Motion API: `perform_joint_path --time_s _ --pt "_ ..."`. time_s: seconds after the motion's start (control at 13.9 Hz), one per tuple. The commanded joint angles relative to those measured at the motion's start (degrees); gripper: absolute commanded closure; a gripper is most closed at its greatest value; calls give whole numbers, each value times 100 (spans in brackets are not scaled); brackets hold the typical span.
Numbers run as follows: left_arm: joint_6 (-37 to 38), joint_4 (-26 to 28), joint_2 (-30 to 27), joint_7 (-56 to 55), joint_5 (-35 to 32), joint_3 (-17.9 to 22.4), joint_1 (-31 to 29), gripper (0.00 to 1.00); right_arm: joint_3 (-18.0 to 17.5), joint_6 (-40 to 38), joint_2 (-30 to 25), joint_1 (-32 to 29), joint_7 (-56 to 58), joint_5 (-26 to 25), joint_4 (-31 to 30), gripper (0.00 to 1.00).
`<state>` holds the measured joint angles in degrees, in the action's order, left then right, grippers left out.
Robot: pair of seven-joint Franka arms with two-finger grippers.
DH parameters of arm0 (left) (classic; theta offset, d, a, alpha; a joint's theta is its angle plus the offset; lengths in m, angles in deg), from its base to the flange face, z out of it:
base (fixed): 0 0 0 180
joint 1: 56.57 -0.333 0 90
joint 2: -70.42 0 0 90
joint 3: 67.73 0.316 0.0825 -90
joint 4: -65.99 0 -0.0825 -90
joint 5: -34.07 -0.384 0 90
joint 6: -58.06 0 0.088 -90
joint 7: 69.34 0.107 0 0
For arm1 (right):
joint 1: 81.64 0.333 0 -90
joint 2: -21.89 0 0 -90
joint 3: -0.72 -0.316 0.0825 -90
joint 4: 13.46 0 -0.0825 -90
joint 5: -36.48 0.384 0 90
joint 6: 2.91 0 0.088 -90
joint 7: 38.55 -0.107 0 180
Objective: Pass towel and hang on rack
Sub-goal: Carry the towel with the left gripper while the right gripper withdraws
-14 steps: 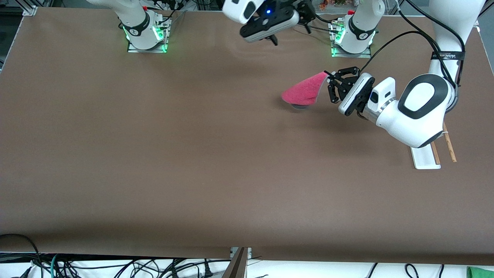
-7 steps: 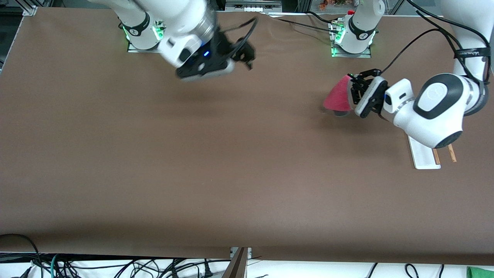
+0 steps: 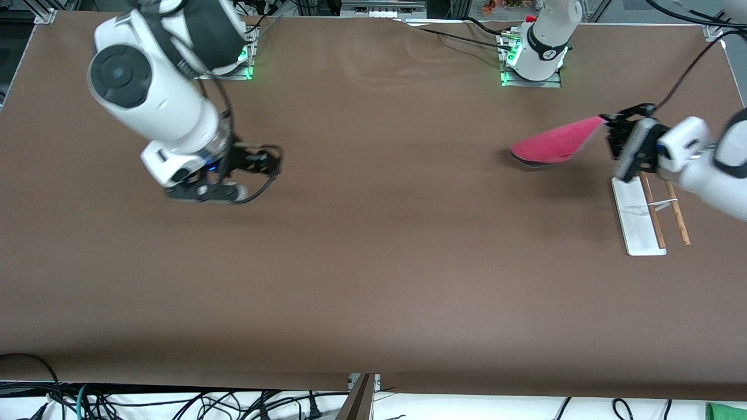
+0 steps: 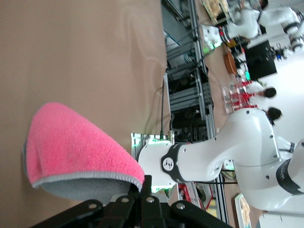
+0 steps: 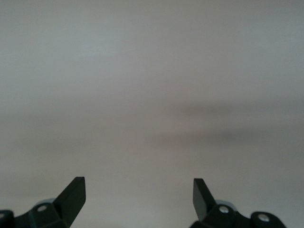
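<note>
The left claw pinches the towel beside the rack (nothing hung yet); the right claw, spread empty, waits over the bench.

The rack stands on the tabletop at the left arm's end. The left end effector hangs just above the rack's end farther from the front camera, clamped on one edge of the towel, which reaches out over the tabletop toward the right arm's end. The right end effector hovers over the tabletop at the right arm's end, well apart from towel and rack, fingers spread.
</note>
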<state>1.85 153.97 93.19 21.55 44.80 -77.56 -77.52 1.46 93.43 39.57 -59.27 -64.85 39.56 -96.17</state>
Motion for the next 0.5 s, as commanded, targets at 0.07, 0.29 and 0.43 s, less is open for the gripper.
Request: perform_joint_path --time_s 0.07,0.29,0.43 --pt "67 -790 509 60 -395 -71 -339 100 -127 349 -519 -705 89 -335 -825 0" --pt "-224 -1098 571 -1 -414 112 -357 100 -127 639 -870 -1207 650 -387 -1291 0" --pt "-241 -1300 597 -10 -387 341 -357 100 -119 746 -1195 -1453 695 -580 -1467 0"
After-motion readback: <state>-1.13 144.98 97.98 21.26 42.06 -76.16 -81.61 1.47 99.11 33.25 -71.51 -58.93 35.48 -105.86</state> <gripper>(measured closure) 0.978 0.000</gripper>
